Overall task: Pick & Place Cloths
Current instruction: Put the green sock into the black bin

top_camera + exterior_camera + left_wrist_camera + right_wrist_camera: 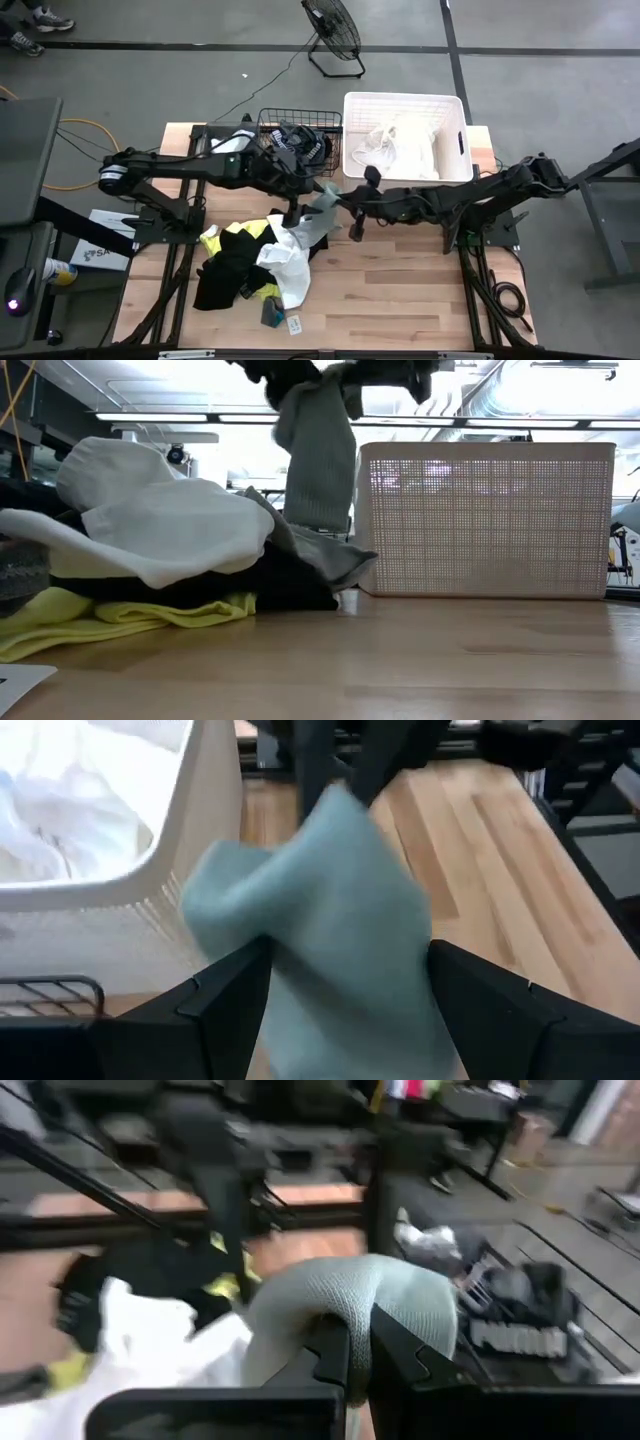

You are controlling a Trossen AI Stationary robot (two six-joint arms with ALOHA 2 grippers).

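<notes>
A grey-green cloth (pixel 320 215) hangs over the middle of the table, and my right gripper (pixel 352 1325) is shut on its top. My left gripper (pixel 345 952) is open, coming from the table's left, with one finger on each side of the hanging cloth (pixel 320 920). In the high view the two grippers meet, left (pixel 303 200) and right (pixel 338 197). Below them lies a pile of cloths (pixel 250 255) in black, white and neon yellow. A white cloth (pixel 400 145) lies in the white tub (pixel 405 97). My right gripper pinches a rounded fold at the top of the grey-green cloth (pixel 345 1285) between its two shut fingers, coming slanting down from the table's right. The cloth (pixel 315 450) hangs below the fingers, and its lower end (pixel 335 555) hangs just above the pile. My left gripper's fingers (pixel 225 1005) flank the cloth; I cannot tell whether they touch it.
A black wire basket (pixel 270 118) with dark garments stands at the far edge, left of the tub. A small tag and a dark item (pixel 280 318) lie near the front edge. Bare wood shows at the table's right front (pixel 400 290). A floor fan (pixel 335 30) stands beyond the table.
</notes>
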